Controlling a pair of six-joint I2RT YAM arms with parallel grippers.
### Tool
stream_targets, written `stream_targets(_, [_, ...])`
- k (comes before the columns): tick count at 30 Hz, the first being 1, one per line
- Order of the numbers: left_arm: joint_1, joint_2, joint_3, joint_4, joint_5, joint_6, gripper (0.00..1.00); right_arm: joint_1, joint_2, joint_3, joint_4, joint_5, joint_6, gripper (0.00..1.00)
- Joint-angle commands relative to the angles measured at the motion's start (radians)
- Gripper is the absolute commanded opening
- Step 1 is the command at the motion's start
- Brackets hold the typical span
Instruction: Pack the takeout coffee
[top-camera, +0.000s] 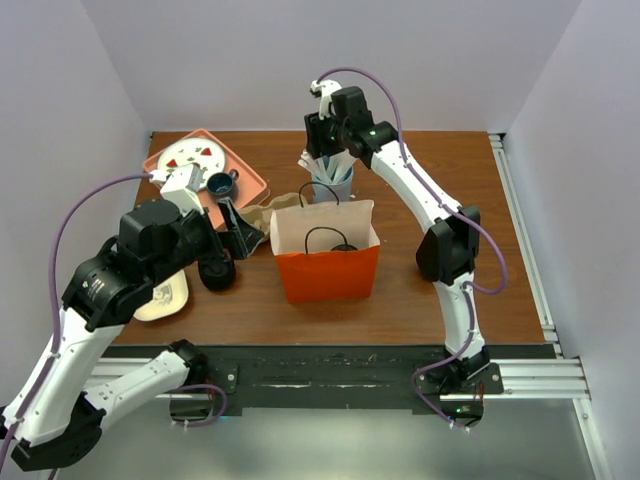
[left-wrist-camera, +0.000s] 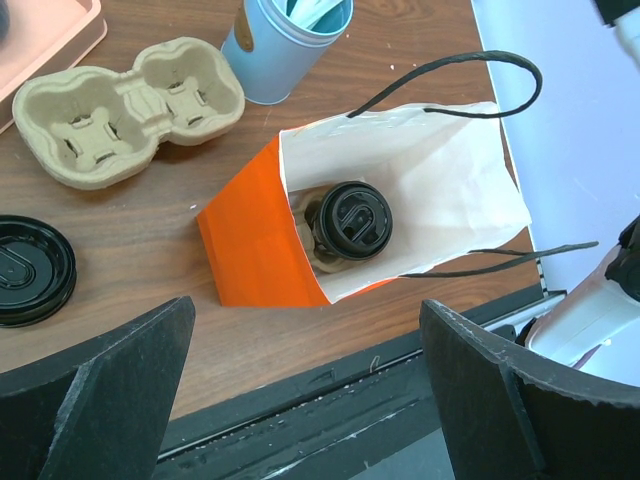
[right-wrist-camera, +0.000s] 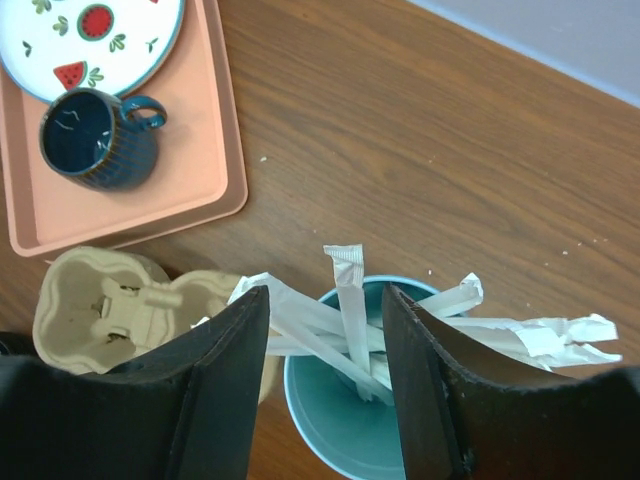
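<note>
The orange paper bag (top-camera: 327, 270) stands open mid-table, and a coffee cup with a black lid (left-wrist-camera: 352, 218) sits inside it. My left gripper (top-camera: 240, 235) is open and empty, hovering left of the bag; in its wrist view (left-wrist-camera: 305, 400) the bag (left-wrist-camera: 255, 240) lies below it. A second black-lidded cup (top-camera: 217, 272) stands left of the bag. My right gripper (top-camera: 328, 150) is half open and closing above the blue cup of wrapped straws (top-camera: 333, 182). In the right wrist view its fingers (right-wrist-camera: 325, 380) straddle an upright wrapped straw (right-wrist-camera: 350, 295) without gripping it.
A cardboard cup carrier (left-wrist-camera: 125, 100) lies behind the bag's left side. A pink tray (top-camera: 245, 180) at the back left holds a watermelon plate (top-camera: 190, 155) and a dark blue mug (right-wrist-camera: 95, 140). A cream dish (top-camera: 165, 298) lies near the left front edge.
</note>
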Motion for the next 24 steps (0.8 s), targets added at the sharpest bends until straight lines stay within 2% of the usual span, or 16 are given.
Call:
stream_targets(1, [-0.003, -0.021, 0.018, 0.017, -0.019, 0.001, 1.0, -0.003, -0.003, 0.012, 0.055, -0.013, 0.018, 0.51])
stream_targets(11, [-0.003, -0.029, 0.015, 0.007, -0.029, 0.001, 1.0, -0.001, 0.01, -0.018, 0.124, 0.01, -0.008, 0.41])
stream_targets(15, [-0.003, -0.029, 0.013, 0.012, -0.027, -0.002, 1.0, -0.001, 0.022, -0.009, 0.124, 0.009, -0.014, 0.4])
stream_targets(24, [-0.003, -0.024, 0.009, 0.015, -0.027, 0.0, 1.0, 0.0, 0.031, -0.002, 0.122, 0.022, -0.025, 0.23])
